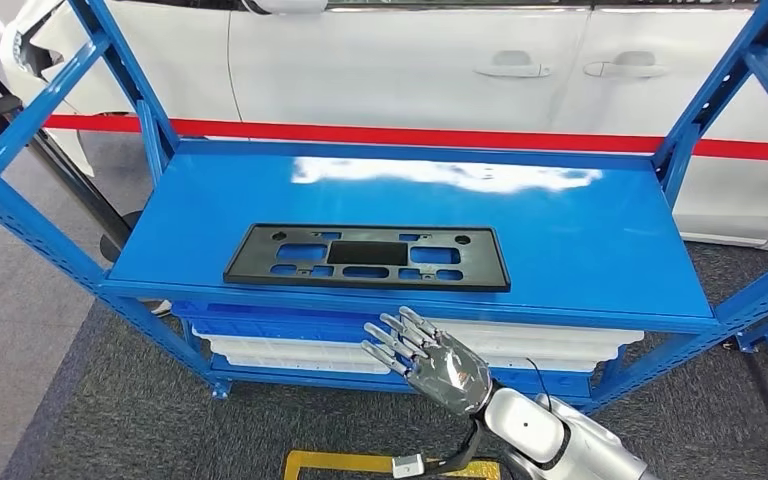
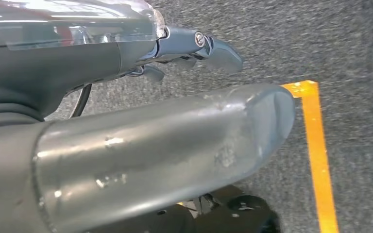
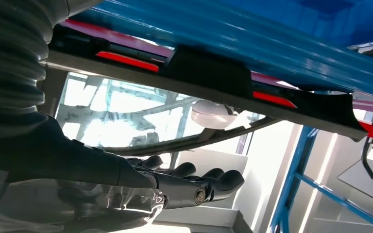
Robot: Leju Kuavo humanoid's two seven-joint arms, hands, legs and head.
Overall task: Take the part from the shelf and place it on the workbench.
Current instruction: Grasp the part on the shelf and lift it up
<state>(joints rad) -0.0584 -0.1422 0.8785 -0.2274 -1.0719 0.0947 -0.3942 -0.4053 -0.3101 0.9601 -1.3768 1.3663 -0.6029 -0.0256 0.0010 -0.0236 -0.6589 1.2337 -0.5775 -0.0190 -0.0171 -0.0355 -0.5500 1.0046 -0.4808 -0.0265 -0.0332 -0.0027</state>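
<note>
The part [image 1: 367, 257] is a flat black rectangular frame with several cut-outs, lying near the front edge of the blue shelf board [image 1: 580, 240]. My right hand [image 1: 428, 355] is raised in front of that edge, just below and slightly right of the part's middle, palm down with the fingers spread and nothing in it. It does not touch the part. In the right wrist view the part [image 3: 209, 73] shows edge-on against the shelf [image 3: 281, 39], beyond the extended fingers [image 3: 199, 187]. My left hand [image 2: 165, 141] hangs over the carpet, holding nothing, its fingers [image 2: 199, 46] stretched out.
A white car [image 1: 410, 60] behind a red belt barrier stands behind the shelf. Blue uprights [image 1: 30, 230] frame both sides. White and blue trays [image 1: 290, 340] sit on the lower level. Yellow floor tape [image 1: 360, 465] marks the grey carpet by my feet.
</note>
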